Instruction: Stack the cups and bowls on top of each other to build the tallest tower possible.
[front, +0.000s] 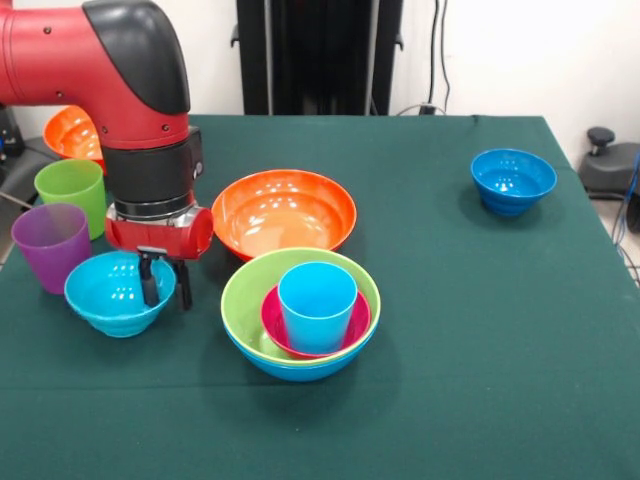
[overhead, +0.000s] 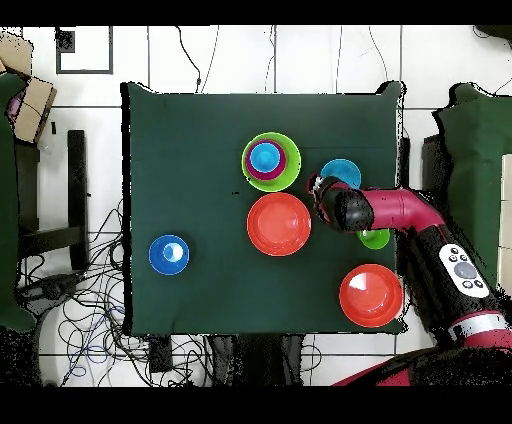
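The tower (front: 300, 310) (overhead: 270, 161) stands mid-table: a lime green bowl (front: 245, 295) nested in a blue one, holding a magenta small bowl (front: 275, 325) and an upright light blue cup (front: 317, 303) (overhead: 265, 157). Left of it sits a cyan small bowl (front: 110, 290) (overhead: 343, 172). My gripper (front: 165, 285) (overhead: 318, 190) hangs open over that bowl's right rim, one finger (front: 148, 280) inside and the other just outside. A purple cup (front: 50, 245) and a lime green cup (front: 72, 190) (overhead: 375, 238) stand further left. The arm hides the purple cup in the overhead view.
A large orange bowl (front: 283, 212) (overhead: 278, 224) sits just behind the tower. A second orange bowl (front: 68, 132) (overhead: 371, 295) is at the far left corner. A dark blue small bowl (front: 513, 180) (overhead: 169, 254) stands alone at the far right of the green-clothed table (front: 480, 350).
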